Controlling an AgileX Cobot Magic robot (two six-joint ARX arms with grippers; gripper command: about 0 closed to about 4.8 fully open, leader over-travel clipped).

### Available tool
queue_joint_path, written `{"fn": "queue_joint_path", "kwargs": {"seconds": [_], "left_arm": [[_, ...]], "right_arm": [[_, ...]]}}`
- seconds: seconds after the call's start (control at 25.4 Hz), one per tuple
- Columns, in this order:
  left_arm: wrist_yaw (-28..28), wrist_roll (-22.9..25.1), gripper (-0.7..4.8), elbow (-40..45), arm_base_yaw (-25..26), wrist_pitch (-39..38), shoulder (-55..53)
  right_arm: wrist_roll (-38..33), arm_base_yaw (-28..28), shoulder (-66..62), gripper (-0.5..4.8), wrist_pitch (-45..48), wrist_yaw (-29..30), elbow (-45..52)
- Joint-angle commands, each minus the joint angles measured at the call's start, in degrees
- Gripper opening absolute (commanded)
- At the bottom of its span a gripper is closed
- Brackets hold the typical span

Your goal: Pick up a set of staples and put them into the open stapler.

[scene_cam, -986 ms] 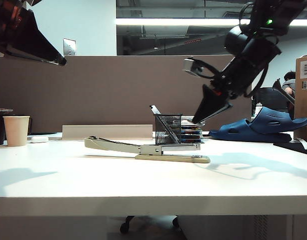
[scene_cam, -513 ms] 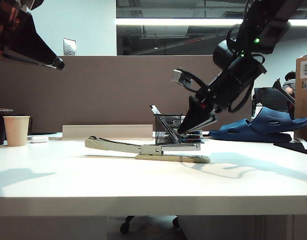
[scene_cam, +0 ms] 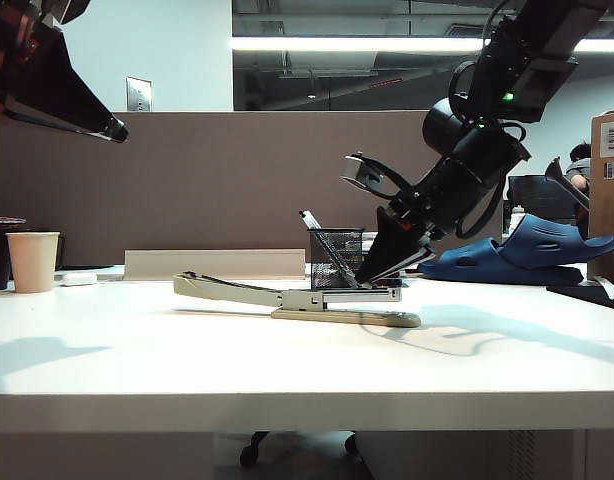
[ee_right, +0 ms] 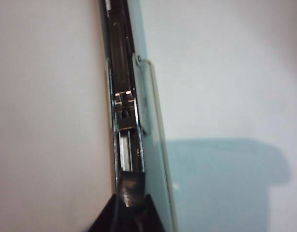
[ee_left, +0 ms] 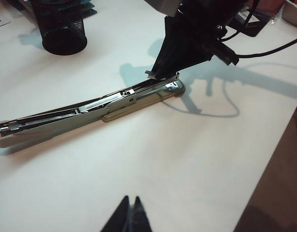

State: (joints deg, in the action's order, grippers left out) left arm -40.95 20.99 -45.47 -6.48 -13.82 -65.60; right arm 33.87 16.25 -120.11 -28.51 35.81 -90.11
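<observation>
The table [scene_cam: 307, 370] is seen by the exterior view from low at its front edge, facing level across it toward a partition [scene_cam: 217, 180]. The left wrist view is taken from high and well back, looking obliquely down on the whole stapler [ee_left: 90, 108] and the right gripper [ee_left: 160, 75]. The right wrist view is held close above the stapler's channel [ee_right: 126, 121], looking along it. The stapler is shared by all three.

Right gripper [ee_right: 130, 205] sits cut off at the frame edge, its tips blurred over the stapler [ee_right: 126, 121] channel, so any set of staples between them can't be made out; left gripper [scene_cam: 115, 128] runs off the exterior view's corner, arm unseen
</observation>
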Motion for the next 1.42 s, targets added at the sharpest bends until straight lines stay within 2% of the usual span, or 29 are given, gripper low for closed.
{"fn": "queue_joint_path", "kwargs": {"seconds": [0.04,0.39,0.47,0.87,0.95,1.42], "left_arm": [[-0.3,0.0,-0.05,-0.1,0.0,0.4,0.2],[-0.3,0.0,-0.05,-0.1,0.0,0.1,0.2],[-0.2,0.0,-0.05,-0.1,0.0,0.1,0.2],[-0.2,0.0,-0.05,-0.1,0.2,0.1,0.2],[-0.2,0.0,-0.05,-0.1,0.2,0.1,0.2],[-0.2,0.0,-0.05,-0.1,0.2,0.1,0.2]], "right_arm": [[-0.2,0.3,0.2,-0.01,-1.3,0.3,-0.6],[-0.2,0.5,0.2,0.02,-4.2,0.3,-2.0],[-0.2,0.5,0.2,0.59,-4.9,0.2,-2.3],[0.0,0.5,0.2,0.69,-7.0,-0.2,-2.3],[0.7,0.5,0.2,1.16,-7.1,-1.1,-2.6],[0.7,0.7,0.1,1.17,-7.1,-4.0,-4.7]]}}
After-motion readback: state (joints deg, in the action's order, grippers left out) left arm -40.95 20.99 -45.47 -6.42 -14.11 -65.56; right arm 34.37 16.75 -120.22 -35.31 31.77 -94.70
